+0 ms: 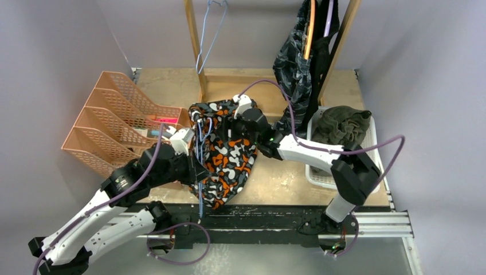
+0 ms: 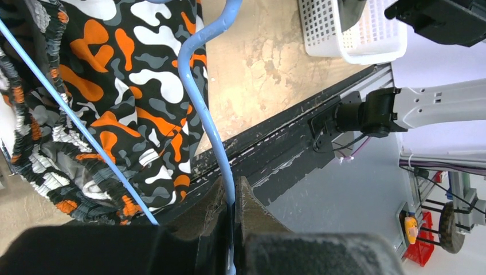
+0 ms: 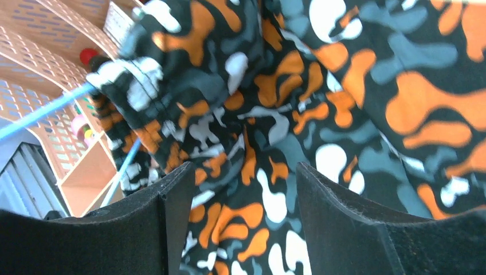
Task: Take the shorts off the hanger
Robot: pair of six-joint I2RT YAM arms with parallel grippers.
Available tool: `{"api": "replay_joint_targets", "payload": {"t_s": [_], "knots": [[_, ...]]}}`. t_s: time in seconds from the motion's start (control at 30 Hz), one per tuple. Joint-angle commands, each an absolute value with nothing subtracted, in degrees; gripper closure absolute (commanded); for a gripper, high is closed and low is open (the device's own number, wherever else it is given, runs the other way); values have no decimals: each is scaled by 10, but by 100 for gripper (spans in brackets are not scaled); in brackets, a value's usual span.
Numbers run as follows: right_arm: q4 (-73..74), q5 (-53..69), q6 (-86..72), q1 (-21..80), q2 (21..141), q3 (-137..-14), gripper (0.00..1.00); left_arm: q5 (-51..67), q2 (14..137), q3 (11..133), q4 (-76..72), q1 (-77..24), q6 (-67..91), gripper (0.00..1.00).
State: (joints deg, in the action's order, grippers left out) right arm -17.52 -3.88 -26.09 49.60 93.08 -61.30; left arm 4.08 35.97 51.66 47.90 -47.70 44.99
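Worn plywood tabletop (image 1: 281,177) lies under soft camouflage shorts (image 1: 229,154).

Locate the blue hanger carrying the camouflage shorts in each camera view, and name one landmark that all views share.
Top external: the hanger lies centre, running down across the camouflage shorts.
Left wrist: the hanger curves from top centre down into the shut left claw.
Right wrist: thin blue wire at the left edge.
Shared landmark: the camouflage shorts.

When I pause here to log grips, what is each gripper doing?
Left gripper: closed on the blue hanger.
Right gripper: open, jaws apart over the camouflage shorts.
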Motion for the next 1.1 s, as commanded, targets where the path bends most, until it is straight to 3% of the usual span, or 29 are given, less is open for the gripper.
{"api": "replay_joint_targets", "payload": {"t_s": [0.0,0.17,0.4,0.53,0.9,1.07], "knots": [[-285,4,-193,502,971,-676,33,30,374,527,467,-477,449,100],[-333,59,-203,503,1021,-696,23,28,372,521,449,-476,457,100],[-350,87,-201,519,1076,-723,24,33,359,517,442,-476,462,100],[-314,44,-200,526,1093,-745,28,30,360,527,453,-476,459,100],[-415,19,-247,529,985,-587,24,11,345,531,466,-477,463,100],[-442,76,-235,529,949,-560,25,19,332,527,458,-476,453,100]]}}
